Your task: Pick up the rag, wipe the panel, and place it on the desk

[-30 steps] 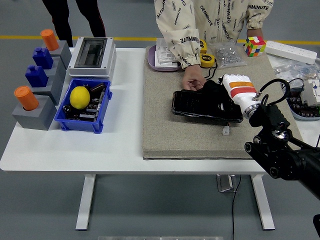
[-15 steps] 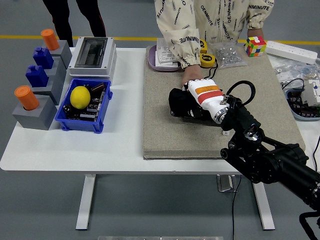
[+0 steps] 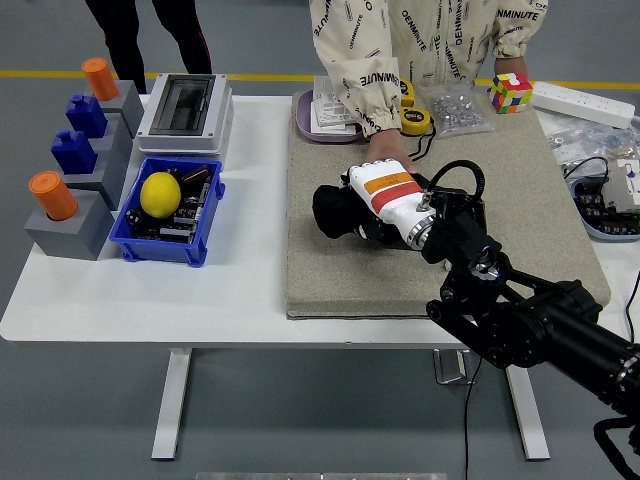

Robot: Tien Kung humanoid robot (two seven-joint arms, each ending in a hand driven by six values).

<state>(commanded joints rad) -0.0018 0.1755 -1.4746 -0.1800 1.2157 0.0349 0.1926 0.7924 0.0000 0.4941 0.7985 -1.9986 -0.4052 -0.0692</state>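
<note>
Right arm (image 3: 530,325) comes in from the lower right corner, black and bulky, reaching diagonally up and left over the table. The right hand (image 3: 375,198), white with an orange band, is palm down with fingers curled around the black rag (image 3: 333,210). A person's hand (image 3: 385,148) rests just behind it.

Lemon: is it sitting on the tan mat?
No, the lemon lies in the blue bin left of the mat.

Lab: breaker box (image 3: 185,104), parts bin (image 3: 165,212).
</note>
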